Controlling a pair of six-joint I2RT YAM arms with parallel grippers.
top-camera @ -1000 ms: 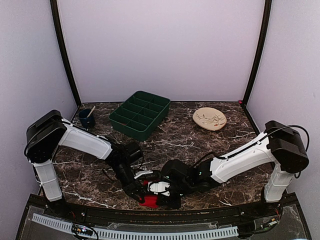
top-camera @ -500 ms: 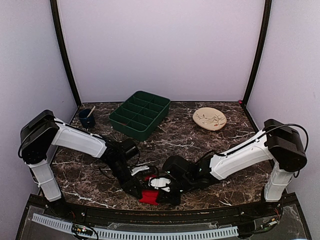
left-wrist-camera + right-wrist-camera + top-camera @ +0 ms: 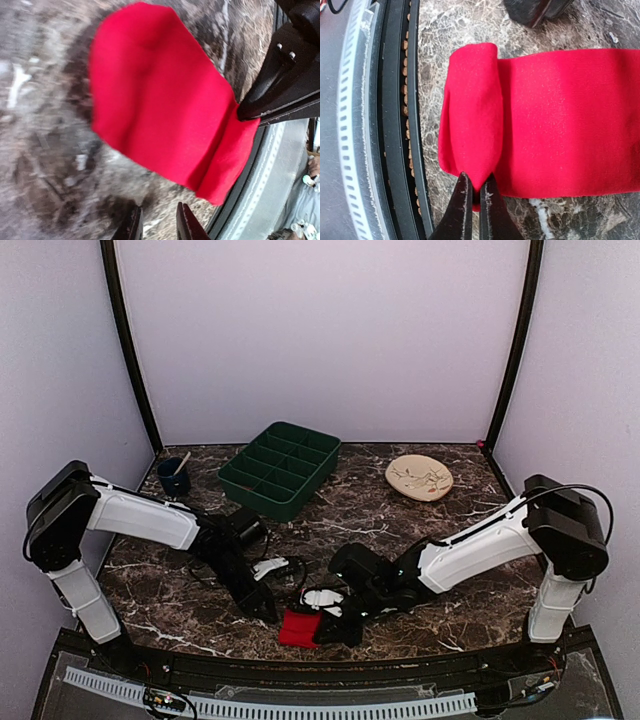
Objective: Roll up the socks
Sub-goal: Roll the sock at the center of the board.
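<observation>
Soft, limp, light socks (image 3: 298, 627) lie at the near edge of the bench (image 3: 400, 510), one end rolled over; the right end effector (image 3: 475, 192) pinches that roll, probably the best hold, while the left end effector (image 3: 157, 222) hangs slightly parted, empty

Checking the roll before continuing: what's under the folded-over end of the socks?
The folded end lies on the flat part of the socks, which rests on the marble table. The right gripper pinches its edge. Whatever is inside the fold is covered.
</observation>
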